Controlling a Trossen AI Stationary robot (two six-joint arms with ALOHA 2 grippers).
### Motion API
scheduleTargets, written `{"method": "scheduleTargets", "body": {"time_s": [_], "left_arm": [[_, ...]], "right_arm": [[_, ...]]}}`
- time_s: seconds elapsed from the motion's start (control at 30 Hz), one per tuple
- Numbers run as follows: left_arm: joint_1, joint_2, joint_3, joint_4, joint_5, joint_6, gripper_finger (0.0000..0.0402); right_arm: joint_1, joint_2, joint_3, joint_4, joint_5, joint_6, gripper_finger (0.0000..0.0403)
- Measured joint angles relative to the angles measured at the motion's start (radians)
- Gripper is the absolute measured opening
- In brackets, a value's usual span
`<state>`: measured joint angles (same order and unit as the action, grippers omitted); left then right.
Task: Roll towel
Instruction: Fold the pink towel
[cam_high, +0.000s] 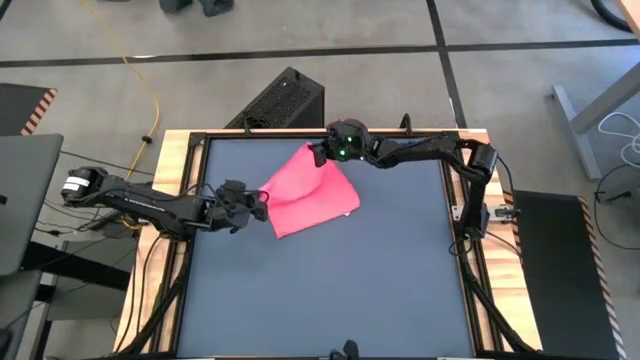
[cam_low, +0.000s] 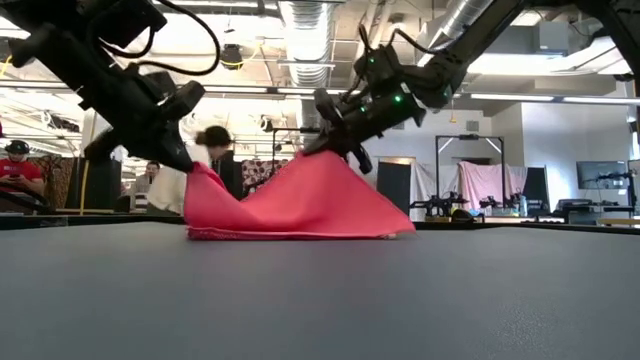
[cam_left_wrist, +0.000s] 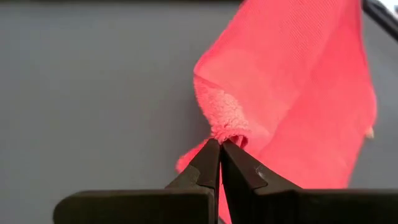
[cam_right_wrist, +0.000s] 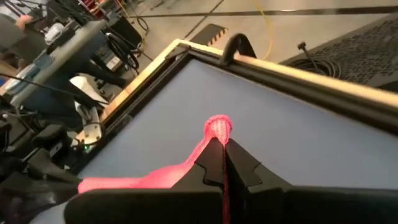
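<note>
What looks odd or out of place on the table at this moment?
Only the towel: it is not flat. Left gripper and right gripper each pinch a corner and lift it, so it sags between them, lower edge on the tabletop.

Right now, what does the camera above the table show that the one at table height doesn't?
Only the high view shows the towel's outline on the whole dark table and both arms reaching in from opposite sides. Only the low view shows two corners lifted, the cloth sagging between them, its lower edge on the table, and people behind. Both show the left gripper and right gripper shut on the towel.
</note>
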<state>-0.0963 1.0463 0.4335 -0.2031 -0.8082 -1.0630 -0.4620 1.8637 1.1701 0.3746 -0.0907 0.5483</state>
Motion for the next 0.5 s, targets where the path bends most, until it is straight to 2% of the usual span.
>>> {"method": "scheduleTargets", "body": {"time_s": [0.13,0.2,0.5], "left_arm": [[0.000,-0.057,0.000,-0.072,-0.159,0.002,0.0000],[0.006,-0.083,0.000,-0.113,-0.206,0.012,0.0000],[0.052,-0.116,0.000,-0.169,-0.093,0.080,0.0000]], "right_arm": [[-0.036,0.000,0.073,-0.146,-0.015,-0.071,0.0016],[-0.050,0.000,0.097,-0.220,-0.014,-0.111,0.0016],[-0.064,0.000,0.109,-0.311,-0.017,-0.174,0.0017]]}}
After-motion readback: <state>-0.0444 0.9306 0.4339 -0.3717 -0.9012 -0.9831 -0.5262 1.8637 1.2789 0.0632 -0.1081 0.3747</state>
